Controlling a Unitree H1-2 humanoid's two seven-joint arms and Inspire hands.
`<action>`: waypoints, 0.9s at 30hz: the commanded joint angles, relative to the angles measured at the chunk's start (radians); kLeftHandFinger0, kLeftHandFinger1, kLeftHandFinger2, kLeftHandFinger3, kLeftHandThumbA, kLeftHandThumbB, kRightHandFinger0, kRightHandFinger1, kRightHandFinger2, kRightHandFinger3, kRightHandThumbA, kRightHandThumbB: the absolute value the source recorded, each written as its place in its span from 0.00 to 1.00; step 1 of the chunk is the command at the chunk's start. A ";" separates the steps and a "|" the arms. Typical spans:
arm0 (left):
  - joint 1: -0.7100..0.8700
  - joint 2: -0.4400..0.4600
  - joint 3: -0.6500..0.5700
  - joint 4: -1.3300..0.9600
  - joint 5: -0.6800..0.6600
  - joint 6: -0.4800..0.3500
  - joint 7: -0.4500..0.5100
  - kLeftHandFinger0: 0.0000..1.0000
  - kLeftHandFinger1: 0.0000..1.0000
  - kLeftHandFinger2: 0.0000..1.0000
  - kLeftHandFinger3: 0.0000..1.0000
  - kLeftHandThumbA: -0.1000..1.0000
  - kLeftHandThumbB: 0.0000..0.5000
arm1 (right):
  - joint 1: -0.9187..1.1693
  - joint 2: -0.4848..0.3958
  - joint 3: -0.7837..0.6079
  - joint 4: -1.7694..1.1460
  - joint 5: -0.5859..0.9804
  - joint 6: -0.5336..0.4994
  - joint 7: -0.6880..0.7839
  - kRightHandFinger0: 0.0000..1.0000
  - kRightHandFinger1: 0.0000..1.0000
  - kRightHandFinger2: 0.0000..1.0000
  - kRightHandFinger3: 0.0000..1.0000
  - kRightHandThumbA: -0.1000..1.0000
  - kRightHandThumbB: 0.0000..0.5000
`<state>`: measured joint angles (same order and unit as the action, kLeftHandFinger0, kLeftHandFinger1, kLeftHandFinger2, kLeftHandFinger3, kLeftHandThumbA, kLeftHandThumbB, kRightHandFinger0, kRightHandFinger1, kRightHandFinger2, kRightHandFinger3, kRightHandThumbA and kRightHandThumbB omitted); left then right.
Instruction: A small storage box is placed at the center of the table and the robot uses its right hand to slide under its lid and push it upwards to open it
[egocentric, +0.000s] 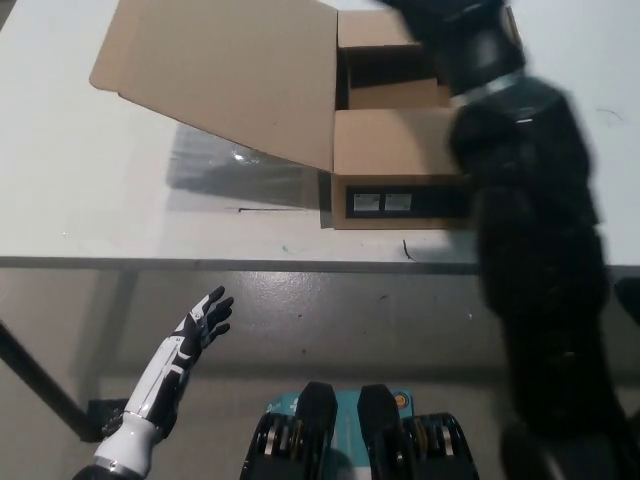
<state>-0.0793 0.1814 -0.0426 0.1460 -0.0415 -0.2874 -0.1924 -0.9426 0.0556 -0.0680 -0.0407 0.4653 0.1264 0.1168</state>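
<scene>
Storage box (400, 140) lid (220, 75) stands open at upper left, so opening looks done. Right hand's fingers can't be told; left hand (200, 325), lower left, rests open-fingered. Next: withdraw the right arm (530, 230).

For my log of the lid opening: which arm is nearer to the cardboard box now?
Right. The black right arm crosses over the cardboard box; the white left hand hangs below the table edge.

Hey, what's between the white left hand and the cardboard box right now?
In the head view, a clear plastic bag, white table and its front edge lie between the left hand and the box; the hand hangs below the tabletop.
</scene>
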 joint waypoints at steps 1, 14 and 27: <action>-0.010 0.023 0.004 -0.015 0.000 -0.016 -0.012 1.00 1.00 1.00 1.00 1.00 0.70 | -0.024 -0.179 -0.095 -0.469 0.086 0.114 -0.039 1.00 1.00 1.00 1.00 1.00 0.76; 0.037 0.019 0.003 -0.013 -0.017 -0.038 -0.020 1.00 1.00 1.00 1.00 1.00 0.65 | 0.659 -0.334 -0.117 -0.778 -0.091 -0.102 0.072 1.00 1.00 1.00 1.00 1.00 0.72; 0.051 0.018 0.003 -0.013 -0.028 -0.052 -0.022 1.00 1.00 1.00 1.00 1.00 0.64 | 1.081 -0.183 -0.027 -0.333 -0.166 -0.389 0.105 1.00 1.00 1.00 1.00 1.00 0.70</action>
<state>-0.0216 0.1813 -0.0440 0.1506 -0.0516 -0.2884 -0.1929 0.1196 -0.1724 -0.1250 -0.5055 0.3602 -0.0506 0.1777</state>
